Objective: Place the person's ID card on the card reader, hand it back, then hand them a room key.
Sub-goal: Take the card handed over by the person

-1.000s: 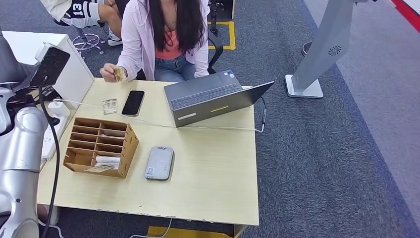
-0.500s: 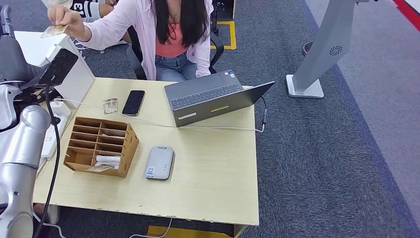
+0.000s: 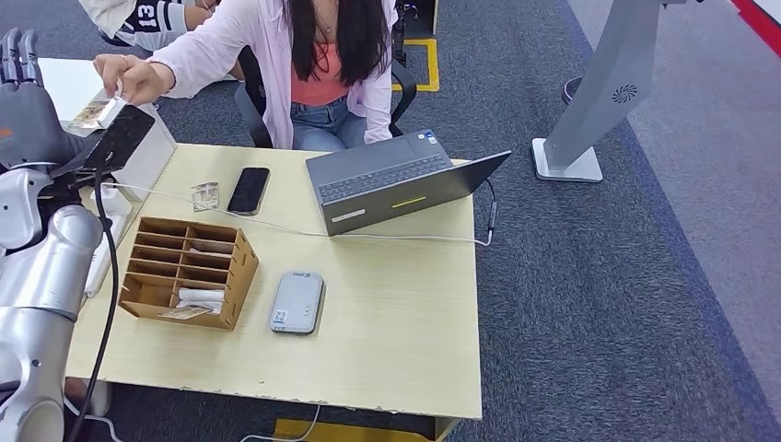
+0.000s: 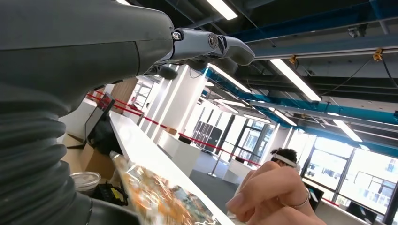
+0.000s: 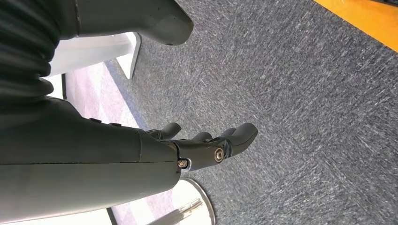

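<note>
A person in a pink shirt sits behind the table and reaches toward my left side, pinching the ID card [image 3: 95,113] in their hand [image 3: 124,78]. My left hand [image 3: 22,103] is raised at the table's far left corner, fingers pointing up and apart, with the card at its palm side. In the left wrist view the card [image 4: 159,199] lies blurred over my palm, the person's fingers [image 4: 267,194] still on it and my fingers [image 4: 206,44] stretched above. The grey card reader [image 3: 297,302] lies on the table. My right hand [image 5: 206,145] hangs over carpet, holding nothing.
A wooden slotted key box [image 3: 187,273] with cards in its lower slots [image 3: 198,297] stands left of the reader. A phone [image 3: 248,190], a small card [image 3: 204,195], an open laptop [image 3: 396,180] and a cable lie further back. A black device is mounted on my left wrist.
The person lifted the card from near their chest, swung it far out to my left, then lowered it to my left hand. My left hand rose into the head view.
</note>
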